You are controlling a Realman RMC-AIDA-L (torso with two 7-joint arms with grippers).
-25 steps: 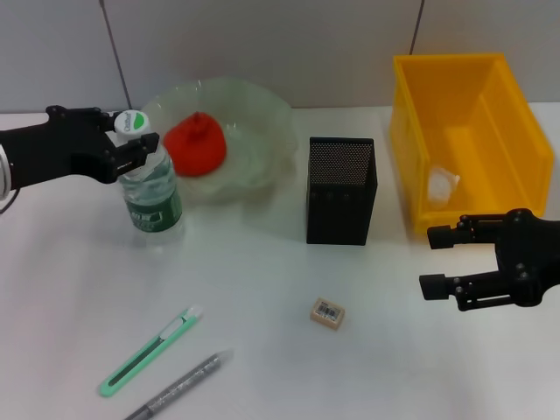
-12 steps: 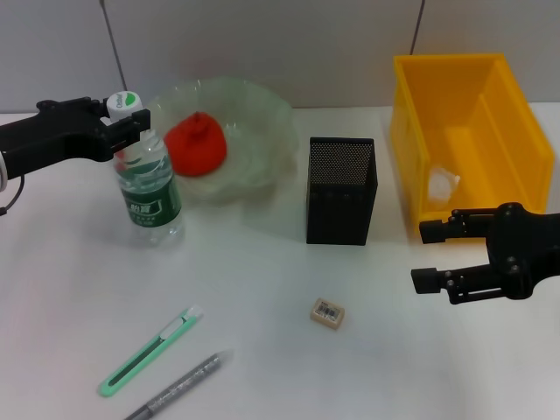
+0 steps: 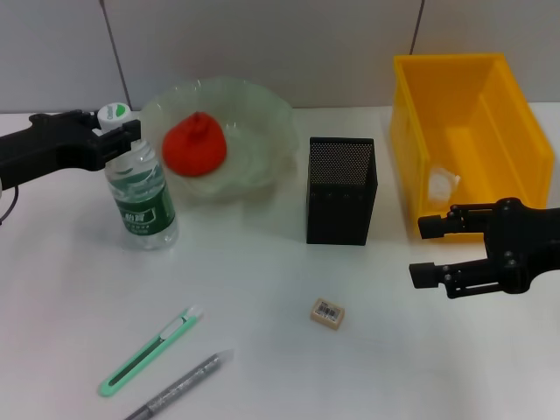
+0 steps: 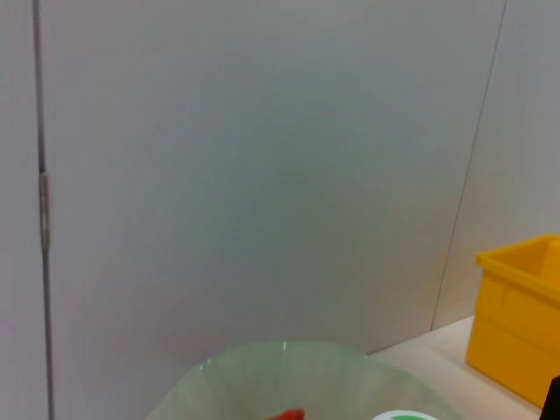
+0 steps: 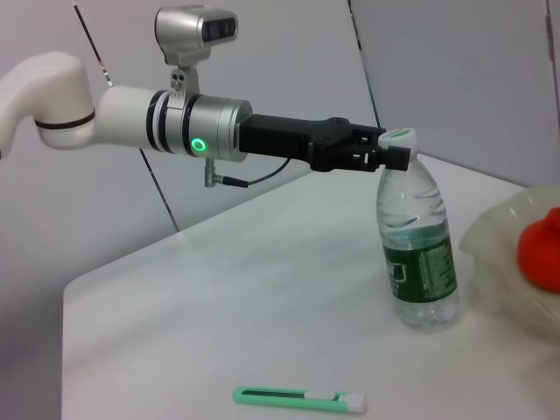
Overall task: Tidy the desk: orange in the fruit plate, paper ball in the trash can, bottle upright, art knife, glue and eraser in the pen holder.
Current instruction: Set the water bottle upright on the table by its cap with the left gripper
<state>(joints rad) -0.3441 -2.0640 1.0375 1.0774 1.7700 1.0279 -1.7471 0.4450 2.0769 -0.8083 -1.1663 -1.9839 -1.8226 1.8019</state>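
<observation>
The water bottle (image 3: 140,194) (image 5: 417,254) stands upright on the table left of the plate. My left gripper (image 3: 118,136) (image 5: 385,156) is shut on its neck just under the cap. The orange (image 3: 194,144) (image 5: 541,249) lies in the glass fruit plate (image 3: 262,114). A paper ball (image 3: 442,185) rests inside the yellow trash can (image 3: 490,87). The eraser (image 3: 327,312) lies in front of the black mesh pen holder (image 3: 341,188). The green art knife (image 3: 149,350) (image 5: 297,399) and the grey glue stick (image 3: 179,385) lie at the front left. My right gripper (image 3: 423,251) hovers open right of the eraser, holding nothing.
The wall runs close behind the plate and the trash can. In the left wrist view I see the plate rim (image 4: 289,376) and a corner of the yellow bin (image 4: 521,306). White table surface lies between the knife and the eraser.
My left gripper has carried the bottle a little to the left, away from the plate. The right gripper has drifted slightly left toward the eraser, still open.
</observation>
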